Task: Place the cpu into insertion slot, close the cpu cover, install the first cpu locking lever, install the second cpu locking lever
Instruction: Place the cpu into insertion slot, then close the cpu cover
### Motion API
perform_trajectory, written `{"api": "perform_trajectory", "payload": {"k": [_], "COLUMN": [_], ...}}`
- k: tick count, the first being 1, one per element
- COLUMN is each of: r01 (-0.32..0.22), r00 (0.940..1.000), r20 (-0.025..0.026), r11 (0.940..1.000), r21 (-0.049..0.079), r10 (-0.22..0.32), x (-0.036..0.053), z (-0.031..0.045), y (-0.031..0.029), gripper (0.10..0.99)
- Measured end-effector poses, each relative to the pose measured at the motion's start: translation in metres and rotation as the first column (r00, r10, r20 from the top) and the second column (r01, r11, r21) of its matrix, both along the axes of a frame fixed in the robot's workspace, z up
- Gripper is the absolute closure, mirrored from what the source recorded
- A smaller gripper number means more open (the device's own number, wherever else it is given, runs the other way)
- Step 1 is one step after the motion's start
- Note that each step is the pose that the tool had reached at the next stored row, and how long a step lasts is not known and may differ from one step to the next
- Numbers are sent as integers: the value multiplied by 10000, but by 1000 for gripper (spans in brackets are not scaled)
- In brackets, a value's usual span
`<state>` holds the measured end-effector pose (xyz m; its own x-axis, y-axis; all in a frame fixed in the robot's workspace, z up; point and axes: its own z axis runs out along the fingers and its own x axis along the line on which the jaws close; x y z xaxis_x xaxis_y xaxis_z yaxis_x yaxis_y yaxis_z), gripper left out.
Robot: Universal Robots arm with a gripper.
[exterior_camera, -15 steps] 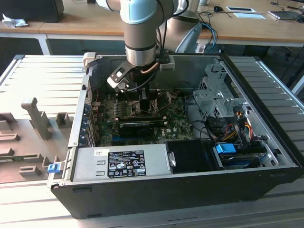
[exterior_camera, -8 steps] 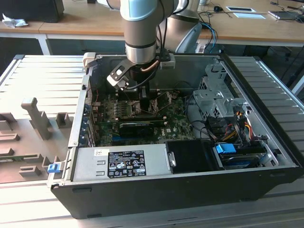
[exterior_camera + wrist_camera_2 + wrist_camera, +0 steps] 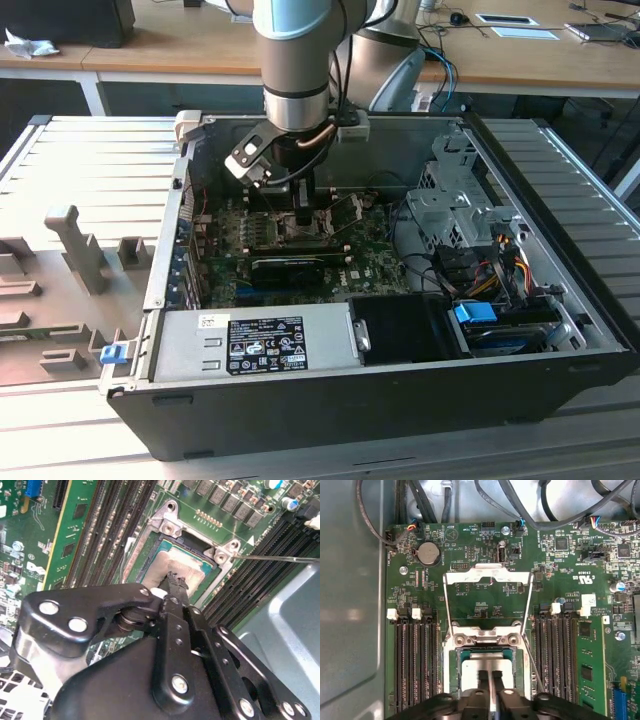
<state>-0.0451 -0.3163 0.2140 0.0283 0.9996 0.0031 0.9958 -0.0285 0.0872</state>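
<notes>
While my gripper (image 3: 490, 677) hangs right over the socket, its fingers are pinched together with just a sliver between them. The tips are on or barely above the cpu (image 3: 472, 667), and I can't say whether they actually touch it. They aren't clamped around anything I can make out.

The chip looks seated to me: a flat square with a dull brushed-silver lid, lying level inside the insertion slot (image 3: 456, 665), whose dark frame and bright metal rim show around it in both wrist views. So I'd call step one done or nearly so.

Everything else is left. The cpu cover (image 3: 487, 574), a thin stamped-steel frame with its middle cut out, is flipped back off the socket so you see the green board (image 3: 485, 545) through it. A skinny wire locking lever (image 3: 536, 670) stands unlatched beside the socket. Ribbed black memory slots (image 3: 415, 665) sit on either side, glossy against the matte board.
</notes>
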Motion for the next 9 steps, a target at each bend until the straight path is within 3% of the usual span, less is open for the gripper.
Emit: {"api": "perform_trajectory", "payload": {"k": [1, 2, 9], "r01": [0, 0, 8], "r00": [10000, 10000, 10000], "r20": [0, 0, 1], "r11": [10000, 10000, 10000], "r21": [0, -1, 1], "r10": [0, 0, -8], "x": [0, 0, 1], "z": [11, 24, 84], "y": [0, 0, 0], "gripper": [925, 980, 980]}}
